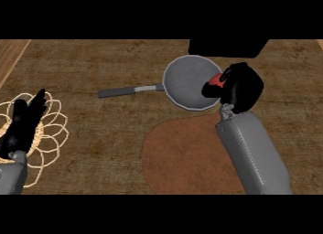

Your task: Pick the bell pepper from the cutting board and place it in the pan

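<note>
Grey-sleeved right hand (237, 89), fingers curled round the red bell pepper (216, 81), hovers over the round grey metal pan's (184, 77) right rim; releasing here risks it rolling out. Left hand (20, 123) rests straight-fingered.

right hand (237, 87) curled closed, left hand (23, 122) straight-fingered, resting

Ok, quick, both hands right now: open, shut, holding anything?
Left hand: open, fingers straight, resting over the wire trivet.
Right hand: shut on the red bell pepper, over the pan.
</note>
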Robot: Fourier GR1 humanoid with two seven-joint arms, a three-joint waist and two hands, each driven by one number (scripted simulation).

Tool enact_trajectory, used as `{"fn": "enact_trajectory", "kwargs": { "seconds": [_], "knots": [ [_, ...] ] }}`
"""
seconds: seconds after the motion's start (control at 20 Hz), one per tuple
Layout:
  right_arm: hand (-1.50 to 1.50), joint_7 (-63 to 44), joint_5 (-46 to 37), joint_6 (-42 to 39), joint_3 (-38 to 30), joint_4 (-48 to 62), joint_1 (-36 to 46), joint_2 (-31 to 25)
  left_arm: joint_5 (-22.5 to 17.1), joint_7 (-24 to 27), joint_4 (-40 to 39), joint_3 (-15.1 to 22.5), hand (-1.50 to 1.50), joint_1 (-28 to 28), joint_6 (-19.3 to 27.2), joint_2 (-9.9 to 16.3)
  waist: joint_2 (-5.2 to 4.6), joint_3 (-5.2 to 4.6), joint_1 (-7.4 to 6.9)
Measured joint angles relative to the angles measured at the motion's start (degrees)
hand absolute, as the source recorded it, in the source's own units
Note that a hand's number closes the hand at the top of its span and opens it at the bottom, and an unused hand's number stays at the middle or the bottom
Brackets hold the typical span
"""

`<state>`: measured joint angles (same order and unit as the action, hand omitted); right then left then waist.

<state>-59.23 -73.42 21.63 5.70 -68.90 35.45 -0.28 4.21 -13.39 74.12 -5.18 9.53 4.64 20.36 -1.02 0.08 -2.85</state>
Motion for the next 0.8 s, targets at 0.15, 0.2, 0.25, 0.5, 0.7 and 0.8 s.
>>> {"fn": "enact_trajectory", "kwargs": {
  "seconds": [0.15, 0.2, 0.25, 0.5, 0.7, 0.8],
  "knots": [
    [1.5, 2.9, 3.6, 5.7, -3.7, 9.2, 4.0, 0.1, 0.0, -0.5, 0.4, -0.1, 0.0, 0.6, -0.3, 0.4, -0.13, 0.03, -0.38],
    [1.5, 3.7, 4.6, 7.5, -4.7, 12.4, 5.5, 0.1, -0.1, -0.7, 0.6, -0.2, 0.0, 0.9, -0.6, 0.6, -0.17, 0.03, -0.53],
    [1.5, 4.7, 5.7, 9.6, -5.8, 15.2, 6.6, 0.1, 0.0, -0.5, 0.8, -0.1, 0.0, 0.6, -0.6, 0.5, -0.21, 0.04, -0.71],
    [-1.5, 11.6, 13.6, 18.6, -10.8, 24.7, 9.7, 0.1, 0.0, 0.0, 0.4, 0.2, 0.0, 1.3, -1.2, 0.3, -0.84, 0.12, -1.76],
    [-1.5, 17.6, 20.2, 23.6, -13.5, 30.9, 11.8, 0.1, 0.3, -0.3, 0.5, 0.8, 0.0, 2.2, -1.4, -0.2, -1.22, 0.2, -2.8],
    [-1.5, 21.0, 22.8, 25.3, -15.0, 33.3, 13.1, 0.2, 0.5, -0.6, 0.4, 0.8, 0.0, 2.6, -1.0, -0.5, -1.25, 0.21, -2.75]
  ]
}}
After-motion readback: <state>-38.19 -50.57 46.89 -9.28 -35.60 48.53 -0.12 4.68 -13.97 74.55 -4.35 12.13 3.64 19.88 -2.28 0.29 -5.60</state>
